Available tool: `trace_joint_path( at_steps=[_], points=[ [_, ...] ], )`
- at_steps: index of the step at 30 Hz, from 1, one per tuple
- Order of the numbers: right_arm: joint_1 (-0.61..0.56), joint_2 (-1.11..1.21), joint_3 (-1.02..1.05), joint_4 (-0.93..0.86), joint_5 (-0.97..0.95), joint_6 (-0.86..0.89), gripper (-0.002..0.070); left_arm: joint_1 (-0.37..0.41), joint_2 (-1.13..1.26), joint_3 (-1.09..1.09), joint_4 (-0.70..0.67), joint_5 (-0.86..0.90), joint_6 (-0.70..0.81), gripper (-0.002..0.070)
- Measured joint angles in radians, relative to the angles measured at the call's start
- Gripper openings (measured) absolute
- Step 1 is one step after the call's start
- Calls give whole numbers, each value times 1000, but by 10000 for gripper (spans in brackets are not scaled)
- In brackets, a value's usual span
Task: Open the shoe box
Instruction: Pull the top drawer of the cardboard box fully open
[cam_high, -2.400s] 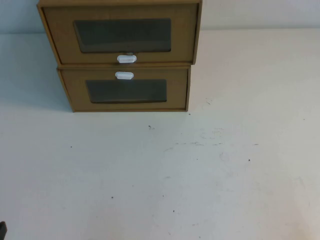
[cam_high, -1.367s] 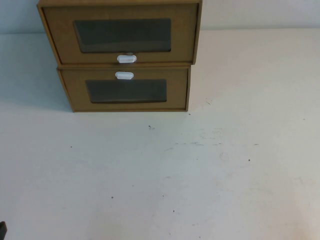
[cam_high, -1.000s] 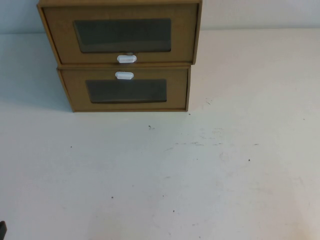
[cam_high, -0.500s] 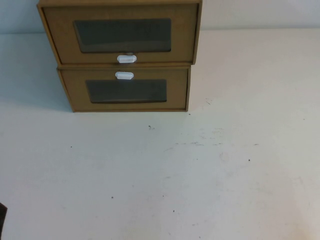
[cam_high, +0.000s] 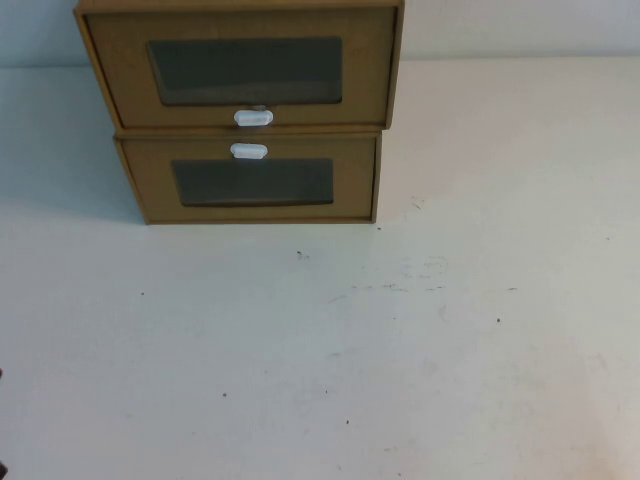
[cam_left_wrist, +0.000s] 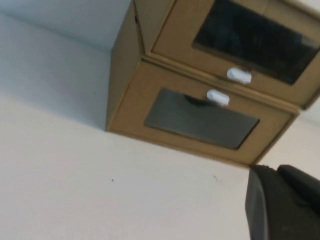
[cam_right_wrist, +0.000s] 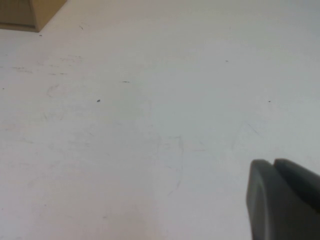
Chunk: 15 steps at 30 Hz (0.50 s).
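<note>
the lower shoe box (cam_high: 355, 185) rests on the white table (cam_high: 420, 360) at its far side, left of centre. the upper shoe box (cam_high: 368, 70) sits stacked on top of it, reaching slightly further right. both are brown cardboard and both fronts lie shut and flush. the upper window (cam_high: 245, 70) and the lower window (cam_high: 252, 182) are dark panels set in those fronts. the upper handle (cam_high: 253, 118), small and white, sits at the bottom edge of its front. the lower handle (cam_high: 249, 151) sits at the top edge of its front, so the two lie one just above the other, not touching. small dark specks and faint scuffs mark the table to the right of the boxes. the left gripper (cam_left_wrist: 274, 172) hangs over the table on the near left, facing the box fronts and well apart from them, clenched with its dark fingers pressed together on nothing. the right gripper (cam_right_wrist: 272, 165) is over bare table on the near right, well apart from the boxes, clenched on nothing as well.
</note>
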Motion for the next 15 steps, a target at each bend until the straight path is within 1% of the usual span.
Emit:
trace_joint_path(
  at_steps=[2,6,9,15],
  points=[
    [0,0,0,0,0,0,-14,0,117,-111,4,102,49,-5],
    [0,0,0,0,0,0,-14,0,339,-280,-24,219,165,-5],
    [0,0,0,0,0,0,-14,0,492,-403,-92,265,313,-5],
    [0,0,0,0,0,0,-14,0,798,-689,-282,364,588,-5]
  ],
)
